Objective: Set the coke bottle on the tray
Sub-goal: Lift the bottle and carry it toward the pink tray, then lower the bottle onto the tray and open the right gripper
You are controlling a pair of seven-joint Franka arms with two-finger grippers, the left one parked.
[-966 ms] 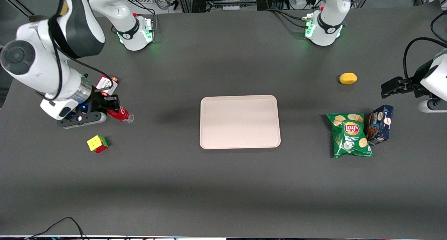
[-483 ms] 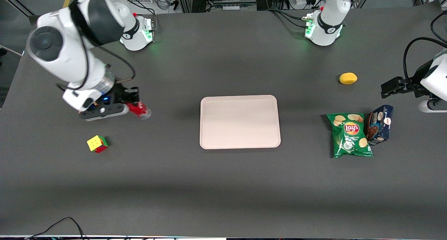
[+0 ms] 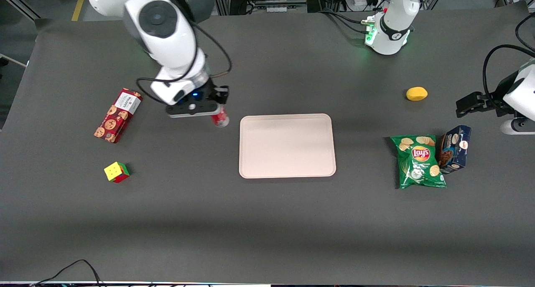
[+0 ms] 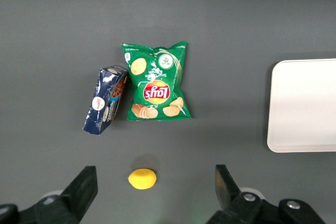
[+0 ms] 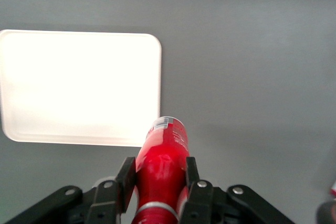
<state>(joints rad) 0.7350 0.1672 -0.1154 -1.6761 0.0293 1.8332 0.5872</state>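
Red bottle sat clamped in gripper, base aimed toward tray edge, above desk; front view hid the cap.

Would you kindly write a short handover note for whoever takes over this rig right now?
Claw: shut on the coke bottle, held above the table beside the tray's working-arm end.
Tray: mid-table, nothing on it.
Done: bottle grasped and lifted.
Left: carry it over the tray, lower it, release.
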